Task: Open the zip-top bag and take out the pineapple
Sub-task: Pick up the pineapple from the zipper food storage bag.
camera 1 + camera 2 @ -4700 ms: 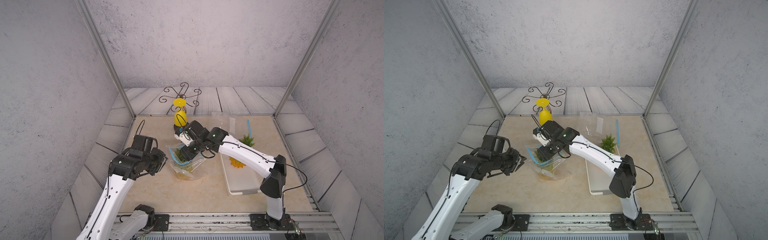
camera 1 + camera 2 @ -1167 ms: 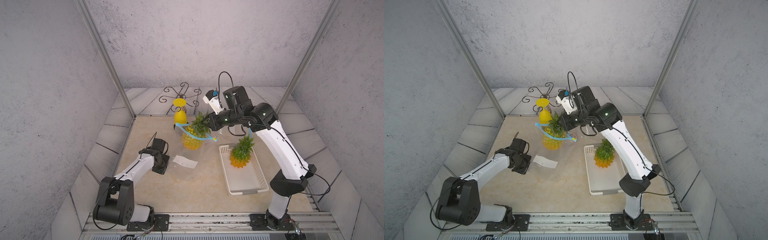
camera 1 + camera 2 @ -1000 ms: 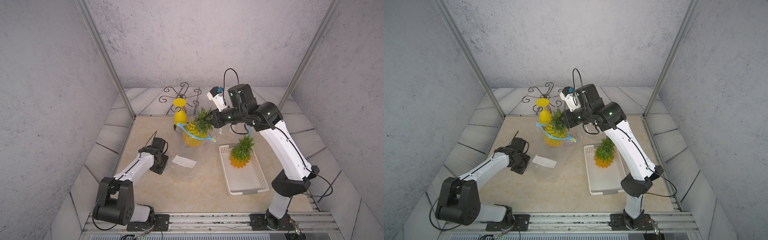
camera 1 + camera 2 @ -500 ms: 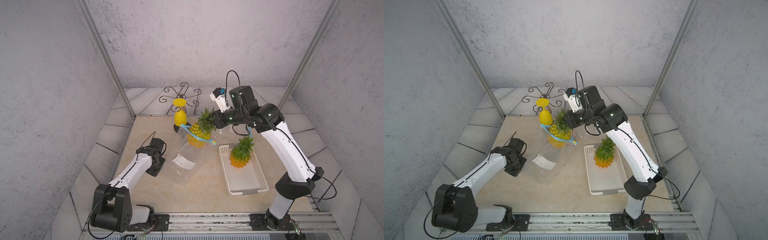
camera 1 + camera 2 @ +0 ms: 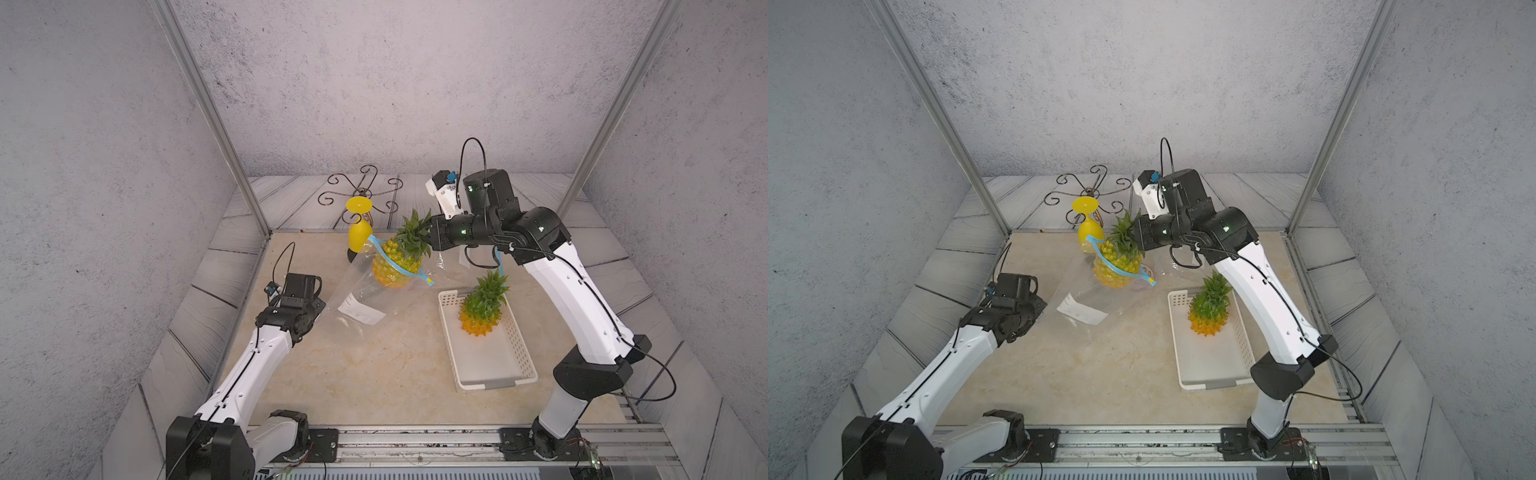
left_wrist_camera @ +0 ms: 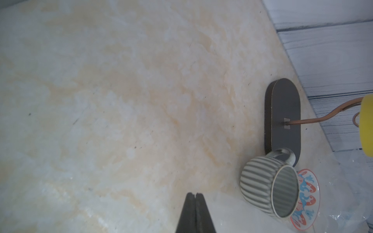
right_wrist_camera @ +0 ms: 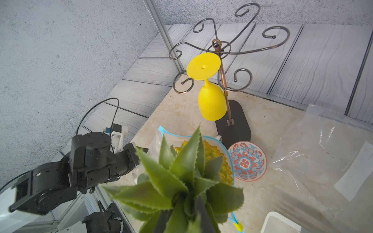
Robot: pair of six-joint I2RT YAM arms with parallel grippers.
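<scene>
My right gripper point(image 5: 429, 240) point(image 5: 1136, 240) is shut on the green crown of the pineapple point(image 5: 395, 266) point(image 5: 1116, 266) and holds it above the table. In the right wrist view its dark fingers point(image 7: 200, 211) sit among the leaves. The clear zip-top bag point(image 5: 353, 291) point(image 5: 1077, 297) hangs from the fruit, and its blue zip rim point(image 7: 222, 148) circles the yellow body. The bag runs taut down to my left gripper point(image 5: 319, 308) point(image 5: 1039, 308), low above the table and shut on the bag's corner. In the left wrist view its jaws point(image 6: 194, 195) are pressed together.
A second pineapple point(image 5: 482, 307) stands in the white basket point(image 5: 524, 345) on the right. At the back are a wire rack point(image 5: 361, 193) with a hanging yellow glass point(image 5: 359, 232), a striped mug point(image 6: 266, 187), a patterned dish point(image 7: 247, 161) and another clear bag point(image 7: 323, 151).
Since several seconds ago the pineapple has gone from lying in the bag on the table to hanging by its crown. The left gripper came down to the bag's corner. Lately it drifted slightly left.
</scene>
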